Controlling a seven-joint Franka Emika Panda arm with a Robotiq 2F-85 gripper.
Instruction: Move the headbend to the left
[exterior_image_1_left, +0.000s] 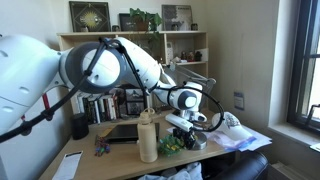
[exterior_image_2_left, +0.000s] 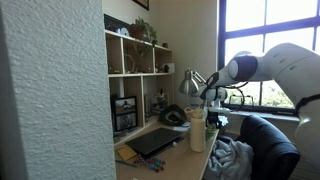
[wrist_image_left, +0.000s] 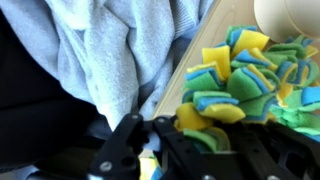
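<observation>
The arm (exterior_image_2_left: 272, 62) reaches in from three o'clock, white against the window (exterior_image_2_left: 250, 35). Its gripper (exterior_image_2_left: 214, 112) hangs low over the desk (exterior_image_2_left: 185, 152), just beside a cream bottle (exterior_image_2_left: 197, 128). From the bottle: shelves (exterior_image_2_left: 135, 75) at ten o'clock, a dark pad (exterior_image_2_left: 155, 142) at eight, and a chair (exterior_image_2_left: 270, 145) with grey cloth (exterior_image_2_left: 230, 158) at four.

Off the right edge — part of headbend (wrist_image_left: 245, 80); pincer (wrist_image_left: 148, 132) blurred.
</observation>
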